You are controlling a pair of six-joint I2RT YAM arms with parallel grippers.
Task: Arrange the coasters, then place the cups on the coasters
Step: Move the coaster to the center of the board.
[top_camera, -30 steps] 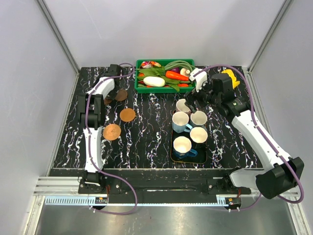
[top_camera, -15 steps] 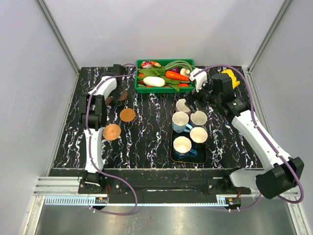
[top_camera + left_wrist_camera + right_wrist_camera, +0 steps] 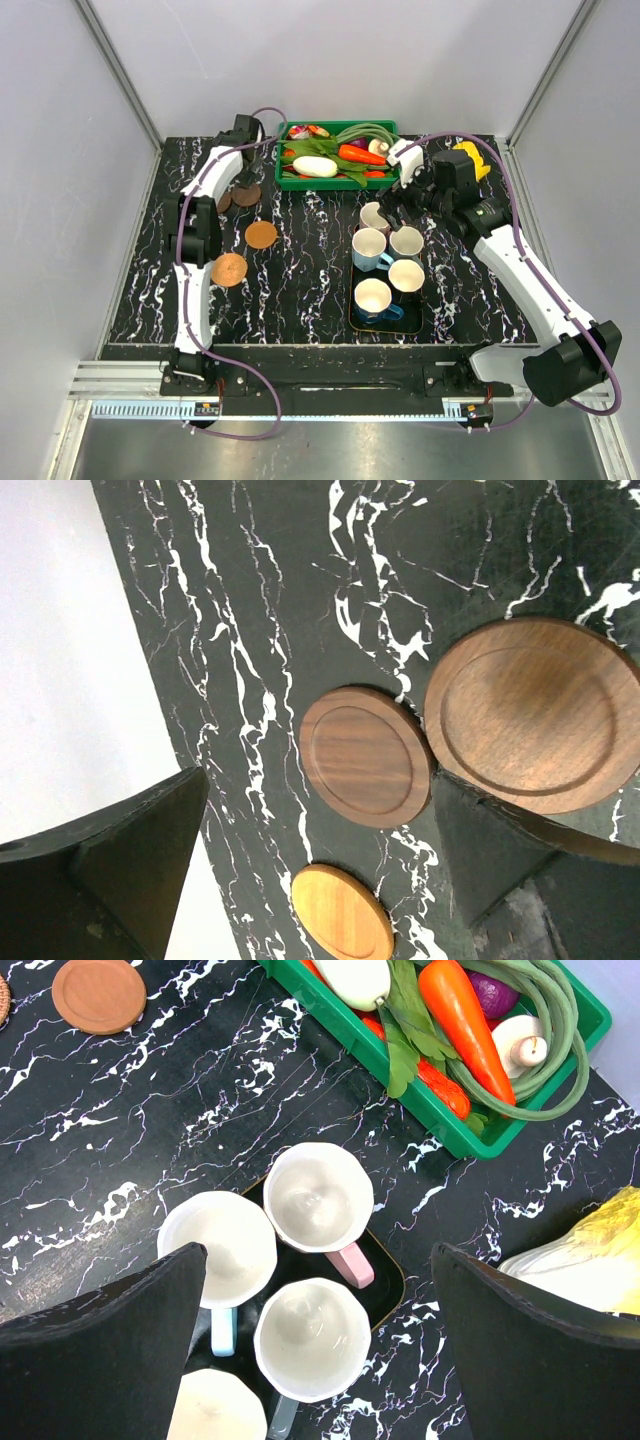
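Hovering over the far-left corner of the table (image 3: 300, 290), the left gripper (image 3: 320, 780) has its fingers spread wide and holds nothing. Below it lie two dark coasters (image 3: 365, 755), rims touching or very nearly. I'd say the step is lifting one of them, and the care lies in taking that one alone. Come straight down, straddle its free rim away from the neighbour, and get the tips right to the surface, since the disc is thin and flat. Lighter coasters (image 3: 262, 234) lie singly nearer the middle, so set the next one with room for a cup and its handle. Further right, five cups (image 3: 318, 1196) crowd the tray (image 3: 352, 318). The right gripper (image 3: 318, 1250) waits above them, open and empty.
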